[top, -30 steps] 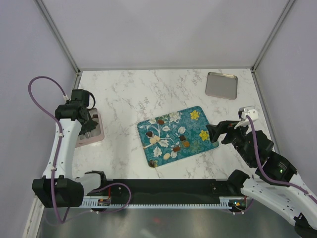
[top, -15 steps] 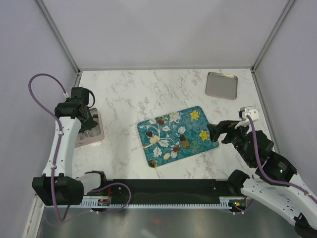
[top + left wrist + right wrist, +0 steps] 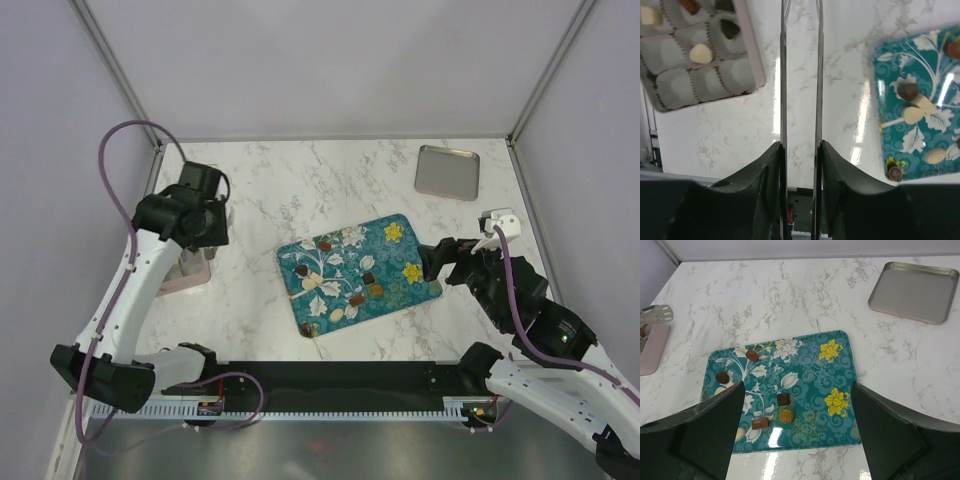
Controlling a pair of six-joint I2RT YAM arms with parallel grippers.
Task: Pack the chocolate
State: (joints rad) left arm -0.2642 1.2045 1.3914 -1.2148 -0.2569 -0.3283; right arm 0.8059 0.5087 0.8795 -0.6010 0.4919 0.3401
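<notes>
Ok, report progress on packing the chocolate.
Done: a few chocolates sit in the box's paper cups. In hand: nothing. The left gripper is only partly open and empty over the table between box and tray, and the right gripper is open above the tray. Left: several more lie on the tray, and several cups are empty.

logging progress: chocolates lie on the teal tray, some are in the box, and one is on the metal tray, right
Not quite: the metal tray holds no chocolate, as the right wrist view shows. Chocolates do lie on the teal tray, and some are in the box.
</notes>
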